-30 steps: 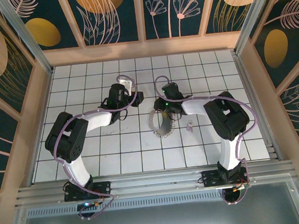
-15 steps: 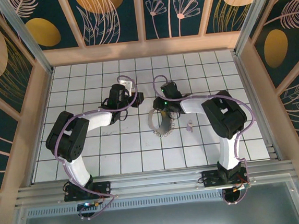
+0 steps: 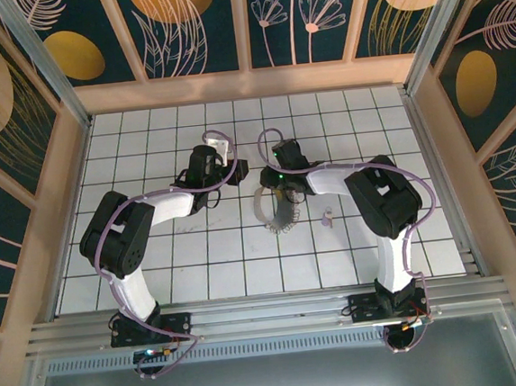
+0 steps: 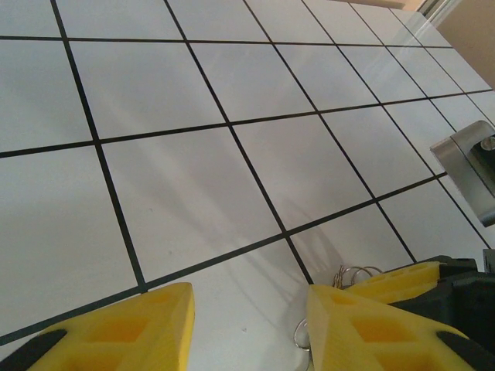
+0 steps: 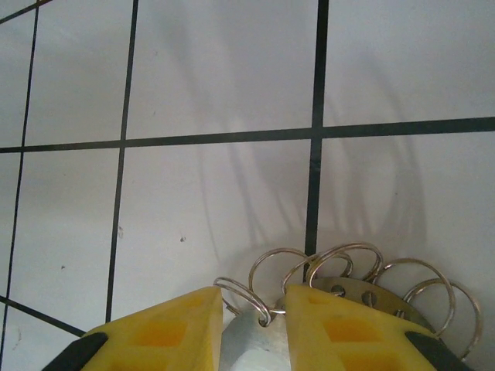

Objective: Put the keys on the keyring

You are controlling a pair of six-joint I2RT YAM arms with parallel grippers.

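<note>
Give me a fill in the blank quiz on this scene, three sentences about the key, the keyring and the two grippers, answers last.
The left gripper has its jaws ____, with tile showing between them.
In the top view, the key lies on the ____ arm's side of the keyring.
The fingers of the right gripper are coloured ____.
Missing words: open; right; yellow.

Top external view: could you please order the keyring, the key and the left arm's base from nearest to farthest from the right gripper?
1. Keyring: right at the right gripper's fingers.
2. Key: on the tiles, off to the gripper's right.
3. Left arm's base: far off, at the table's near left edge.
</note>
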